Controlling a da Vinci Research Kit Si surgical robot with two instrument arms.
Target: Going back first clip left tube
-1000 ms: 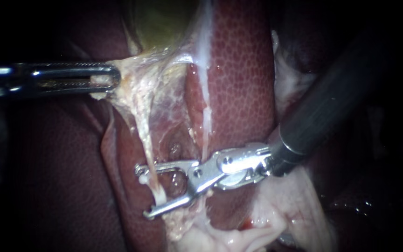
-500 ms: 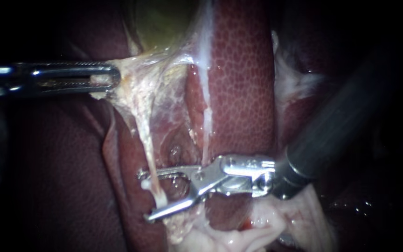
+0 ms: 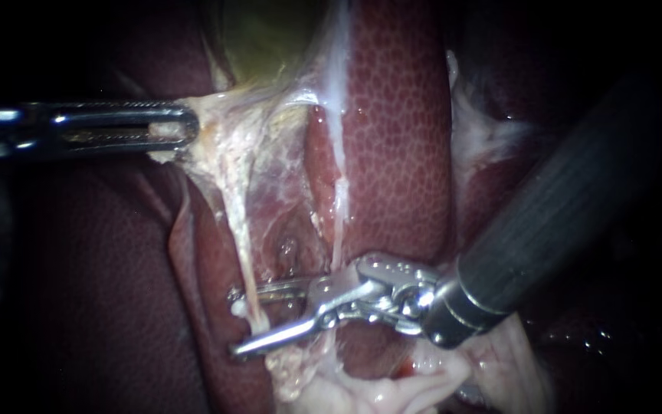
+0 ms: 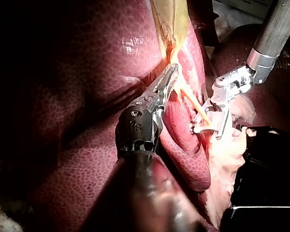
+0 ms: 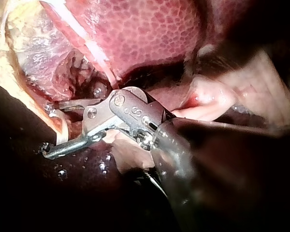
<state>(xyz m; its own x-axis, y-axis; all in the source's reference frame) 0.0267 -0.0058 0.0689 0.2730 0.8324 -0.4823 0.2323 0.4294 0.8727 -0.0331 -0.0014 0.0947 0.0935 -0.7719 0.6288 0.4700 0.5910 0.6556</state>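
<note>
— What has shifted since a second ago?

— The right instrument has swung its shaft lower and further in across the endoscope view, and its wrist has turned. Its jaw tips have barely shifted along the left tube. The left instrument has kept its place.

— How do the right jaws stand?

— Apart, with a clear gap. The left tube runs down between them, and a whitish clip sits on it just above the lower jaw. I cannot tell whether either jaw touches the clip.

— And the left one?

— Its jaws are clamped on pale tissue just below the gallbladder, drawing it taut toward the view's left. The liver lies behind both.
</note>
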